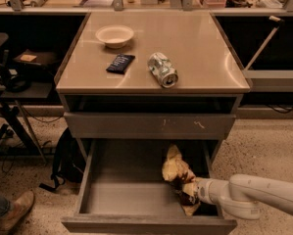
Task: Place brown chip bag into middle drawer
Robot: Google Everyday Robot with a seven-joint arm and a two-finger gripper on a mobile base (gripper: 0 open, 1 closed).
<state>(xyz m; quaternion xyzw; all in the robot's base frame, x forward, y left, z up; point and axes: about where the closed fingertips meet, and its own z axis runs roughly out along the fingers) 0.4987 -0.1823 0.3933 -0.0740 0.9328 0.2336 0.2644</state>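
Note:
The brown chip bag point(176, 173), crinkled yellow-tan and dark brown, is inside the open middle drawer point(119, 199) at its right side, low over the bare floor. My gripper point(187, 194) comes in from the right on a white arm and is starting to open at the bag's lower dark part. I cannot tell whether the bag touches the drawer floor. The drawer is pulled well out below a shut drawer front with pale scratch marks point(180, 125).
On the cabinet top point(205, 62) lie a white bowl point(114, 35), a small dark-blue packet point(120, 63) and a tipped silver can point(162, 69). A black backpack point(66, 160) leans left of the cabinet. A shoe point(13, 210) is at bottom left.

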